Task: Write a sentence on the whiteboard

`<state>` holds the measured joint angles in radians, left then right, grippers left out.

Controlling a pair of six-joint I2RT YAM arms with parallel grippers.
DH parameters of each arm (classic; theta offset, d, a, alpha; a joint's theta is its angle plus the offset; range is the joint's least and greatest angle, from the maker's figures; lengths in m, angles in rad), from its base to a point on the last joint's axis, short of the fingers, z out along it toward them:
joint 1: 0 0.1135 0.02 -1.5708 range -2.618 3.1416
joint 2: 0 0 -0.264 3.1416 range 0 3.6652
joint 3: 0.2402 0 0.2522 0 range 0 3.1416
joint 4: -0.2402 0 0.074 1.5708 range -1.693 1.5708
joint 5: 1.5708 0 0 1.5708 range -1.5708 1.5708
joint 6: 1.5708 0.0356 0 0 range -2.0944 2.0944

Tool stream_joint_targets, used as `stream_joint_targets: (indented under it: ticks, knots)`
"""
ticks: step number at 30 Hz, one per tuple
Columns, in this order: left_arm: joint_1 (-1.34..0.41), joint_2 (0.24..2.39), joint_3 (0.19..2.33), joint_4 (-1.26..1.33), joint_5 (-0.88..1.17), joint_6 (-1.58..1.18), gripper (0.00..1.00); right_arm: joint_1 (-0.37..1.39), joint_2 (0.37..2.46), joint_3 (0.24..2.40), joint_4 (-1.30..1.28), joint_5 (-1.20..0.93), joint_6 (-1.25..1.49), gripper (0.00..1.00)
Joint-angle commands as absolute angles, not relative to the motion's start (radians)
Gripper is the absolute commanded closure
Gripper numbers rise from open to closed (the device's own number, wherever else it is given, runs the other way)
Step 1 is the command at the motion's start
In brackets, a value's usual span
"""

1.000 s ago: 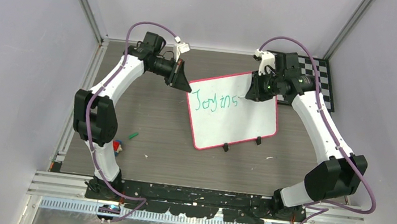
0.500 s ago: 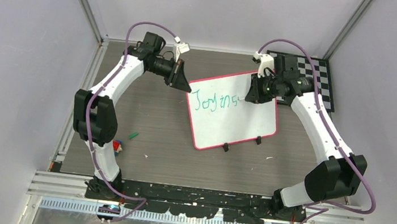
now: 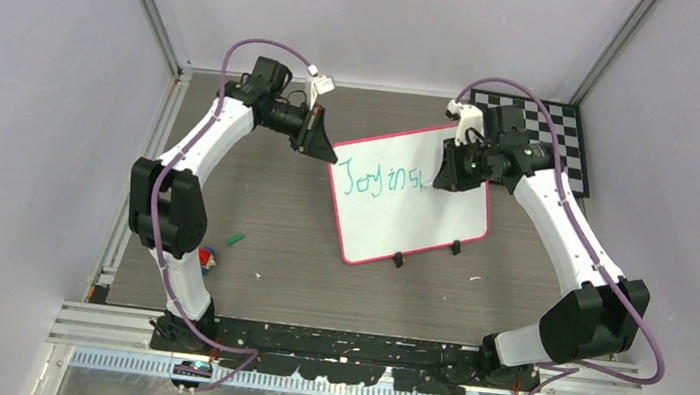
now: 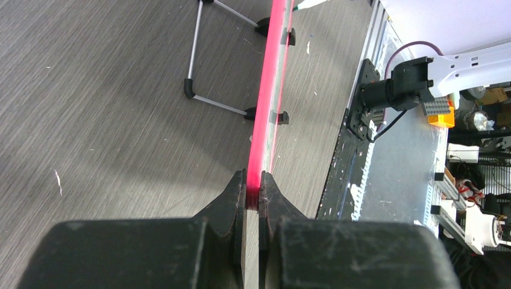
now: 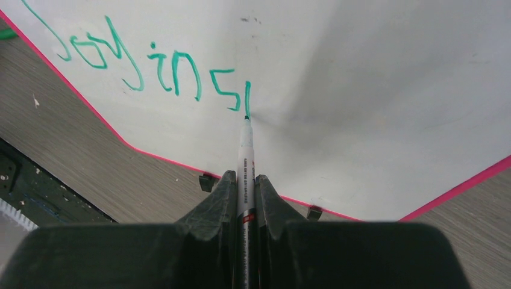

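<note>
In the right wrist view, the marker barrel vanishes between the right tool fingers. The whiteboard runs past the picture's edges, clipping the first letter of the sentence. In the left wrist view the whiteboard is edge-on, its writing face unseen. From above, coloured items beside the left arm are too small to identify.

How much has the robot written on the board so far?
Done: green writing on the whiteboard reads "Joy in s", plus one upright stroke. In hand: the right gripper holds a marker with its tip on that stroke, while the left gripper pinches the board's pink edge. Left: the rest of the sentence; most of the board is blank.
</note>
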<state>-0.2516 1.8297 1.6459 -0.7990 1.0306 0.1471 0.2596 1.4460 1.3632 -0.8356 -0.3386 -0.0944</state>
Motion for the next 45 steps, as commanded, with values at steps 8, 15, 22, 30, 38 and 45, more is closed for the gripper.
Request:
stream_joint_targets:
  ticks: [8,15,22,30,38,45]
  knots:
    - [-0.270,1.793,1.629,-0.814,0.990,0.193,1.00,0.261,1.444,1.536,-0.820,-0.348,-0.084,1.00]
    - [-0.270,1.782,1.624,-0.818,0.985,0.198,1.00,0.260,1.479,1.542,-0.799,-0.332,-0.083,1.00]
    - [-0.270,1.781,1.620,-0.821,0.983,0.202,1.00,0.261,1.508,1.528,-0.787,-0.306,-0.093,1.00]
    - [-0.272,1.789,1.625,-0.825,0.983,0.207,1.00,0.261,1.486,1.547,-0.815,-0.329,-0.091,1.00]
    - [-0.272,1.812,1.661,-0.846,0.989,0.207,0.93,0.261,1.440,1.571,-0.852,-0.393,-0.090,1.00]
    - [-0.273,1.853,1.724,-0.891,0.983,0.242,0.95,0.237,1.421,1.559,-0.895,-0.492,-0.116,1.00]
